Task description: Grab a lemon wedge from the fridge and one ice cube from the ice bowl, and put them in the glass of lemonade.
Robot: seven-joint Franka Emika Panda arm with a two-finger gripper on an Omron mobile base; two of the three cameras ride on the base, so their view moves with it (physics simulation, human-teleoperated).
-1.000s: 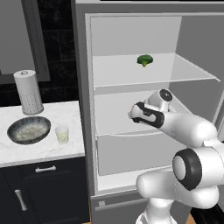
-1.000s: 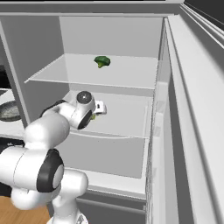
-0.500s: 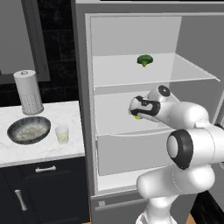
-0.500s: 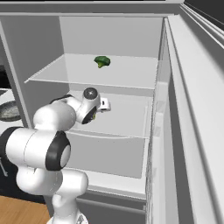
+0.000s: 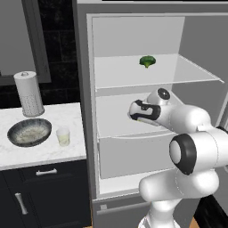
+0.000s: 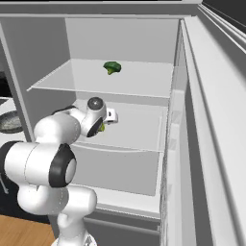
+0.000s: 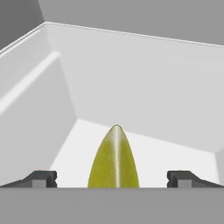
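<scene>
Between the two dark fingertips [image 7: 43,178] of the hand view stands the lemon wedge [image 7: 114,158], its pointed greenish-yellow tip rising midway in the gap; the jaws are spread to their full width, with clear space on either side of the wedge, so nothing is gripped or touched yet. Such centring suggests the hand has been lined up so that a simple closing would pinch the wedge across its narrow sides. From the base views, the gripper [image 5: 141,112] reaches into the open fridge [image 5: 84,89] at the middle shelf [image 6: 134,132], where a sliver of yellow shows beside the wrist; the wedge therefore rests on that clear shelf, low and toward its front. Farther in and one shelf higher lies a broccoli floret [image 5: 147,61], well apart from the hand and no part of the job. Off to the side, on the bench [image 5: 44,153], the glass of lemonade [image 5: 63,136] stands just beside the ice bowl [image 5: 29,132], placed together for the later drops, with a white dotted cylinder [image 5: 28,94] behind them.
</scene>
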